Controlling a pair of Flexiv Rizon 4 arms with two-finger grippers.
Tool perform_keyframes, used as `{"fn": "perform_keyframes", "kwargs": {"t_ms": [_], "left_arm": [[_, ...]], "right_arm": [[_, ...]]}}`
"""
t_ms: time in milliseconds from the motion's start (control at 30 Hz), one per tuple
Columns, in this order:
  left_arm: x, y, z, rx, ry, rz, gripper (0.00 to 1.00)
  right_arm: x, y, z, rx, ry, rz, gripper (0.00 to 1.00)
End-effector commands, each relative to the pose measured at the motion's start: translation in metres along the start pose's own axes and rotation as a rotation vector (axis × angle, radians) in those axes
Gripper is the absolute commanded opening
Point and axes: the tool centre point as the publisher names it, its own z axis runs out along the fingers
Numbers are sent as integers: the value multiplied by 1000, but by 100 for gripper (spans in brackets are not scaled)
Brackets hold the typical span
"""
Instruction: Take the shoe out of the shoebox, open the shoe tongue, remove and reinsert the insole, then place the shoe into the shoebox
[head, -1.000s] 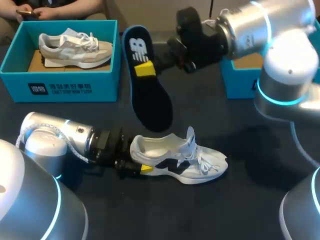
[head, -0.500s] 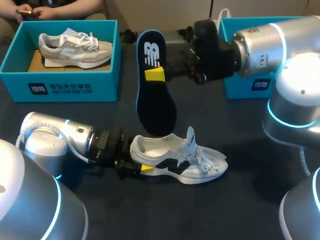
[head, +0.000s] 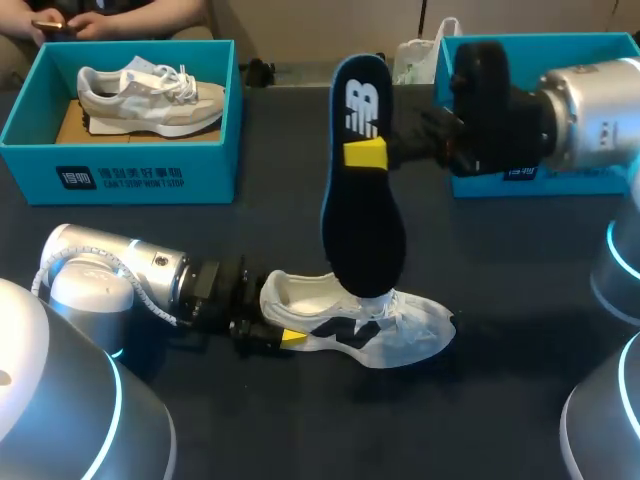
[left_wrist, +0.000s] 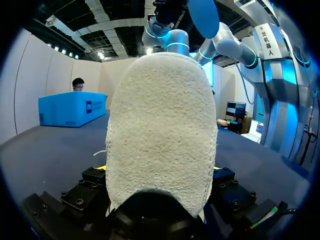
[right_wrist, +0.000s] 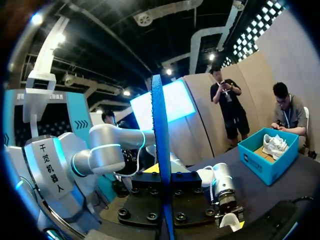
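Observation:
A white shoe with black side marks (head: 400, 335) lies on its sole on the dark table, toe to the right. My left gripper (head: 283, 322) holds its heel from the left, one finger on each side. In the left wrist view the heel (left_wrist: 160, 125) fills the space between the fingers (left_wrist: 95, 176). My right gripper (head: 372, 152) is shut on a black, blue-rimmed insole (head: 365, 220), gripping it near its heel end. The insole hangs almost upright, with its toe end down, well above the shoe. The right wrist view shows the insole (right_wrist: 159, 125) edge-on between the closed fingers.
A teal shoebox (head: 130, 175) at the back left holds a beige shoe (head: 150, 98). A second teal shoebox (head: 540, 45) stands at the back right, partly behind my right arm. A white bag (head: 418, 55) sits beside it.
My right arm has carried the insole to the right and turned it more upright, keeping its toe end high above the shoe. The left arm and the shoe have stayed still.

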Motion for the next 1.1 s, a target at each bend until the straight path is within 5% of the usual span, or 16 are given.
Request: {"fn": "perform_keyframes", "kwargs": {"t_ms": [33, 567, 1100], "left_arm": [[0, 0, 1, -2, 0, 0, 0], [0, 0, 1, -2, 0, 0, 0], [0, 0, 1, -2, 0, 0, 0]], "right_arm": [[10, -4, -7, -4, -26, -1, 0], [53, -5, -31, -40, -93, -2, 0], [64, -12, -42, -37, -95, 46, 0]]}}
